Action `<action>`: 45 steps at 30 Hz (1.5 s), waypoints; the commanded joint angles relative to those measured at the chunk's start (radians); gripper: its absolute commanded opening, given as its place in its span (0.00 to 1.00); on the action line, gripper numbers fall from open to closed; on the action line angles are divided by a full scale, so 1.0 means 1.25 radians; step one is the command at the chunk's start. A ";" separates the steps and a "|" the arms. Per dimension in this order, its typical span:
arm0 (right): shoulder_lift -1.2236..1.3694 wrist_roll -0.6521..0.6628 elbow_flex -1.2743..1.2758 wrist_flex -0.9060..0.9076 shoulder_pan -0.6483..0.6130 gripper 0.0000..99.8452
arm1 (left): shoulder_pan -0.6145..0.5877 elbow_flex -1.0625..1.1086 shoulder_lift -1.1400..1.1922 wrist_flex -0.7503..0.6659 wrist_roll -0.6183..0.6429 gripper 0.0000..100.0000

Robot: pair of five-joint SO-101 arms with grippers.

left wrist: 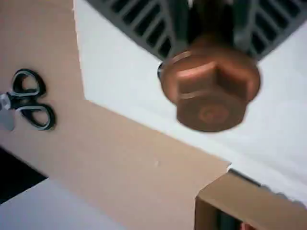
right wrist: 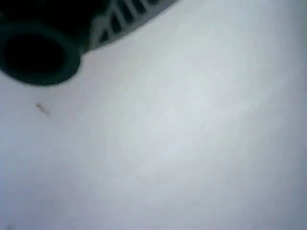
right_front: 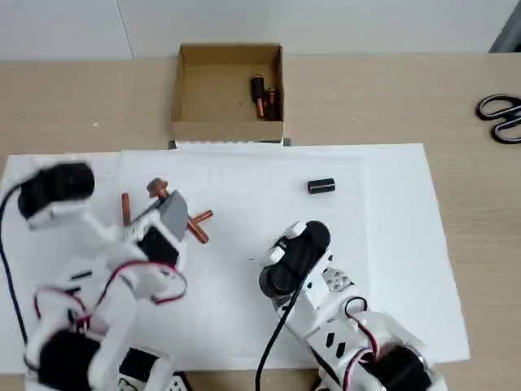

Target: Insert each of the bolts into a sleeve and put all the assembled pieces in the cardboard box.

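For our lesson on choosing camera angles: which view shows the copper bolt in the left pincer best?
The left wrist view: the copper bolt shows its hex head close up, clamped in the left pincer. The high view gives it small at that pincer's tip. The right wrist view faces white paper and a black sleeve.

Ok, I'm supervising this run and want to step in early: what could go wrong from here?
The left hand pinches a bolt by its shank alone; it may tilt or slip. Loose bolts lie right beside that hand and could get knocked. The sleeve on the paper may roll if nudged.
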 commanded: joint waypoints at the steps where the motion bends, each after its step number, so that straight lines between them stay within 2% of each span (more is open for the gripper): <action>1: -0.008 -0.010 0.010 -0.023 -0.025 0.00 | 0.009 0.066 -0.109 -0.081 -0.022 0.01; 7: -0.008 -0.010 0.066 -0.109 -0.055 0.00 | 0.015 0.104 -0.125 -0.118 -0.033 0.01; 13: -0.008 -0.010 0.149 -0.250 -0.056 0.00 | 0.092 0.154 -0.125 -0.152 -0.033 0.01; 17: -0.008 -0.010 0.185 -0.312 -0.062 0.00 | 0.108 0.191 -0.125 -0.198 -0.033 0.01; 21: -0.008 -0.010 0.184 -0.312 -0.099 0.00 | 0.112 0.235 -0.125 -0.245 -0.059 0.01; 28: -0.008 -0.010 0.184 -0.311 -0.105 0.00 | 0.179 0.295 -0.126 -0.307 -0.085 0.01; 38: -0.008 -0.053 0.187 -0.310 -0.100 0.00 | 0.191 0.307 -0.129 -0.317 -0.114 0.01; 45: -0.008 -0.053 0.190 -0.310 -0.100 0.00 | 0.243 0.371 -0.286 -0.314 -0.168 0.01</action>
